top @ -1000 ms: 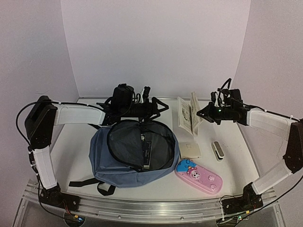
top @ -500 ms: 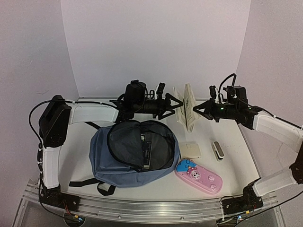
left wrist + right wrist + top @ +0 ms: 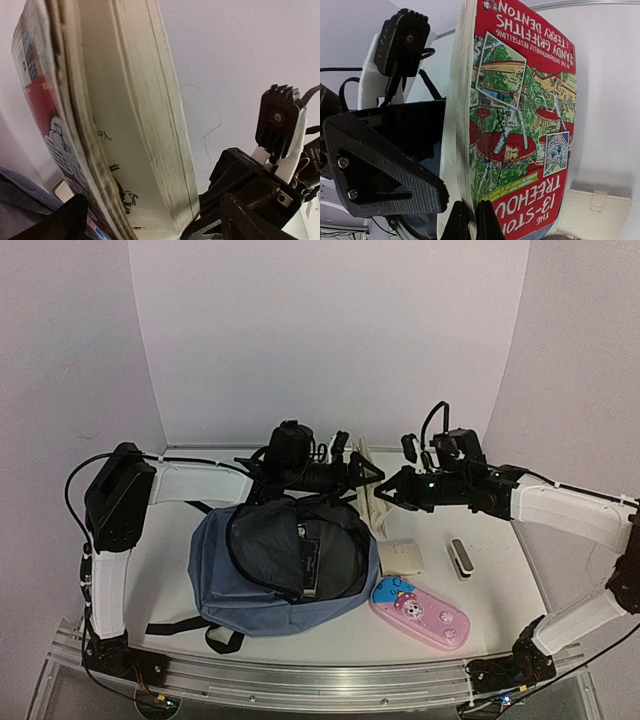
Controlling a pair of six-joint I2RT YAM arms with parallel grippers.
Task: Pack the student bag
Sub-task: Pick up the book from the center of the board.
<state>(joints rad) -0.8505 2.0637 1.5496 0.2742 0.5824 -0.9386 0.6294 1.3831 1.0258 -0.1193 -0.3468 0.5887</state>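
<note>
Paperback [image 3: 372,502], pinched upright by the right hand [image 3: 388,494], hovers at the far rim of the open student bag [image 3: 215,570], left hand [image 3: 362,468] spread around it; likely next, lowering it inside

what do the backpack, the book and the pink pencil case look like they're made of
The student bag: soft woven fabric, matte slate-blue, dark lining; it slumps and creases. The book: paper, shown by yellowed page edges, with a printed cover, likely thin card. The pencil case: probably hard plastic; smooth rounded pink shell, too small to be sure.
</note>
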